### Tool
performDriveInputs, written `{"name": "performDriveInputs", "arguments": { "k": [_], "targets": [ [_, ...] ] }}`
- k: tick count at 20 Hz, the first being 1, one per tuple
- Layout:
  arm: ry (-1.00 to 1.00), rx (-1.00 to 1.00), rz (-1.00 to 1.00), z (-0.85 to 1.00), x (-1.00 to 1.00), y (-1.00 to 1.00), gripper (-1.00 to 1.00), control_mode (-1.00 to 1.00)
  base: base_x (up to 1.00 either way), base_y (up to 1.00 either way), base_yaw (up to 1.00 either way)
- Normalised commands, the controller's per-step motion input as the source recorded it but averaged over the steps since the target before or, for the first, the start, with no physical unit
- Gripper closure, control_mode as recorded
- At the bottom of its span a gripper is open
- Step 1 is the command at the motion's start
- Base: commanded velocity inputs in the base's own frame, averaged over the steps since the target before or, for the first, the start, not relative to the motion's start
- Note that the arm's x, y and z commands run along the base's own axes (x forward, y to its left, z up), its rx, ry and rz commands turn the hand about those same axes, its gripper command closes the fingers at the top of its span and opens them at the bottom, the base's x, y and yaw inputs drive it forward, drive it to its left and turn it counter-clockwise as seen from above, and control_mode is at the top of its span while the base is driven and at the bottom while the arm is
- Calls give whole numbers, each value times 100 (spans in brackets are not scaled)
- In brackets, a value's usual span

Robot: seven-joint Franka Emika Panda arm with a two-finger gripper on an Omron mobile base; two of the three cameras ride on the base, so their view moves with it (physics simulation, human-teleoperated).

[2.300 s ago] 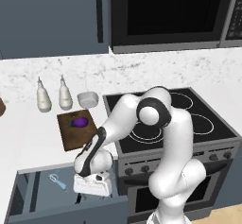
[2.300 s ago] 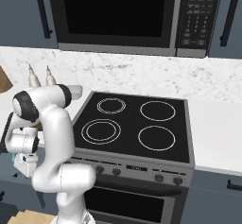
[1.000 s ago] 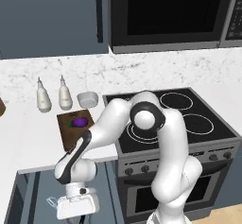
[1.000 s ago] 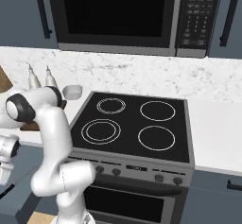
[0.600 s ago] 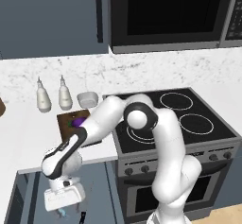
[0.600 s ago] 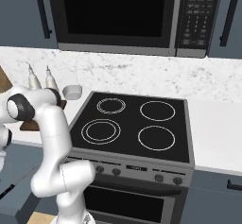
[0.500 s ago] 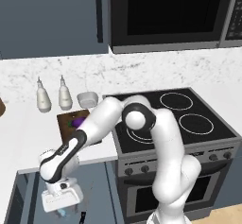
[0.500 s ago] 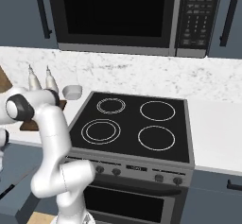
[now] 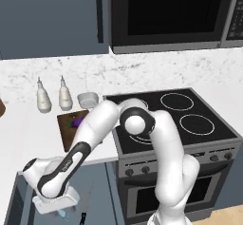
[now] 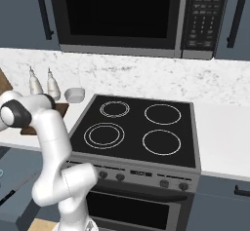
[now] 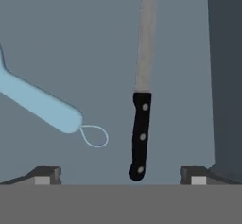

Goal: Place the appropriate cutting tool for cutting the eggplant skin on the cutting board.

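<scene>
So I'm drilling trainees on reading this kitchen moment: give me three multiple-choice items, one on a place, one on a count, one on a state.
1. Where does the eggplant lie?
A. on the cutting board
B. in the white bowl
C. on the stove

2. How many white bottles stand on the counter?
A. one
B. two
C. four

3. How do the jaws of the gripper stand?
A. shut on the knife
B. shut on the peeler
C. open, holding nothing

Answers: 1 A, the purple vegetable rests on the brown board. 2 B, a pair stands left of the bowl. 3 C, the hand view shows both tips wide apart, with the knife handle between them untouched.
</scene>
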Motion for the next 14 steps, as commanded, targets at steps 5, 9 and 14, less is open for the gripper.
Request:
{"name": "performDriveInputs", "arguments": {
  "k": [5,9,14],
  "targets": [
    [1,1,30,-1,61,4,-100,-100,0,0,0],
    [17,6,27,-18,34,18,-100,-100,0,0,0],
    [21,18,23,-25,13,9,-100,-100,0,0,0]
  ]
}}
